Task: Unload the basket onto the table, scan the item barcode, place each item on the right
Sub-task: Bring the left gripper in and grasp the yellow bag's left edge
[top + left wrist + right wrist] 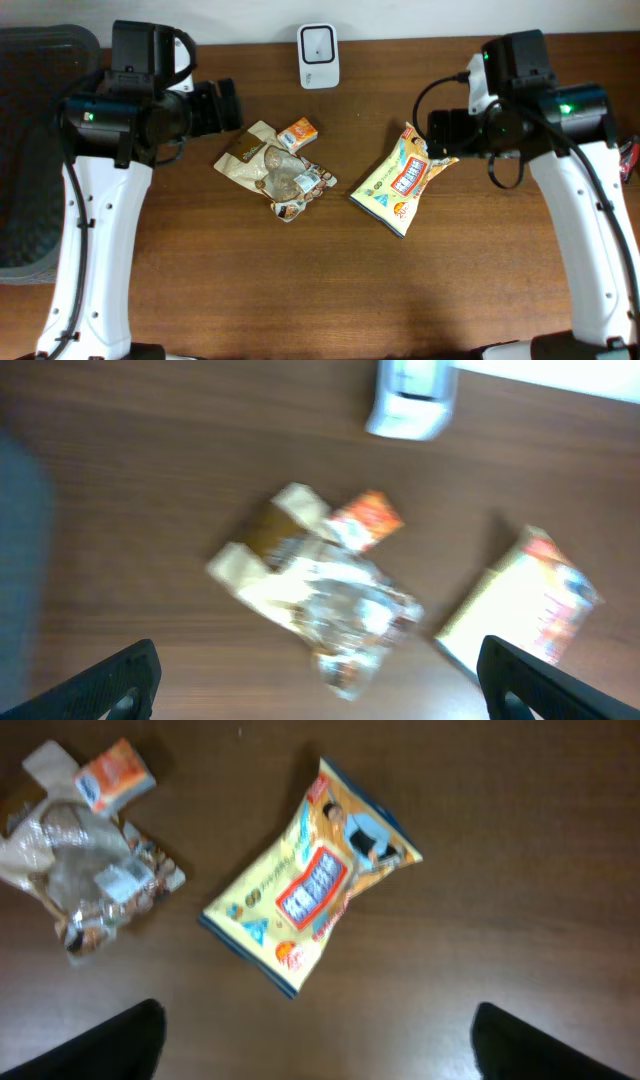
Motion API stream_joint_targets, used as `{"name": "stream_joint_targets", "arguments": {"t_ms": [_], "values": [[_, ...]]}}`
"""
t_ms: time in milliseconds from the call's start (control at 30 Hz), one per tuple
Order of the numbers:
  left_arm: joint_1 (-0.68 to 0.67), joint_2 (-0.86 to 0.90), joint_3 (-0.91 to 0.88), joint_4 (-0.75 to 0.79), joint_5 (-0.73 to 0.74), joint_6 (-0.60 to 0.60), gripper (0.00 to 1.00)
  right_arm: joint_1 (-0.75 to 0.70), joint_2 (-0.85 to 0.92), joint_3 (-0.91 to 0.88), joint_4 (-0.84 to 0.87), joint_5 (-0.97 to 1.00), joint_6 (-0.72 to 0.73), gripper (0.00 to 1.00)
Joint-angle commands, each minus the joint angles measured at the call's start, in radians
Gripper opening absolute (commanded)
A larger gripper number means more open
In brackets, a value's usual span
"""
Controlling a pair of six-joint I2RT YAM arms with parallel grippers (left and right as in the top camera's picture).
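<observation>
A yellow snack bag (402, 178) (310, 885) lies flat on the brown table, right of centre. My right gripper (443, 130) (318, 1045) hovers above its upper right end, open, with only bare wood between its fingers. Left of centre is a heap of brown and clear packets (272, 170) (320, 590) with a small orange box (298, 133) (365, 520) at its top edge. My left gripper (222, 105) (318, 685) hangs open and empty up and left of that heap. The white scanner (318, 55) (412, 400) stands at the back edge. No barcode shows.
A dark grey bin or chair (30, 150) fills the far left edge. The white arm links (95, 250) (590, 240) run down both sides of the table. The left wrist view is motion-blurred.
</observation>
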Motion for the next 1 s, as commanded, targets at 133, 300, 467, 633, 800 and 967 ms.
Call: {"name": "stream_joint_targets", "arguments": {"t_ms": [133,300,467,633,800,967], "values": [[-0.174,0.101,-0.135,0.025,0.208,-0.026,0.59,-0.005,0.156,-0.034,0.084,0.017,-0.006,0.97],[-0.330,0.229,-0.183,0.114,0.211,-0.104,0.31,-0.007,0.200,-0.035,0.123,0.039,-0.006,0.99],[-0.459,0.362,-0.183,0.205,0.210,-0.138,0.00,-0.070,0.218,-0.035,0.161,0.031,-0.003,0.55],[-0.491,0.473,-0.183,0.234,0.211,-0.219,0.00,-0.176,0.297,-0.035,0.158,-0.165,-0.048,0.09],[-0.489,0.549,-0.183,0.343,0.270,-0.231,0.00,-0.207,0.414,-0.035,0.174,-0.301,-0.093,0.07],[-0.492,0.611,-0.183,0.446,0.418,-0.231,0.00,-0.206,0.539,-0.035,0.221,-0.446,-0.119,0.04]]}}
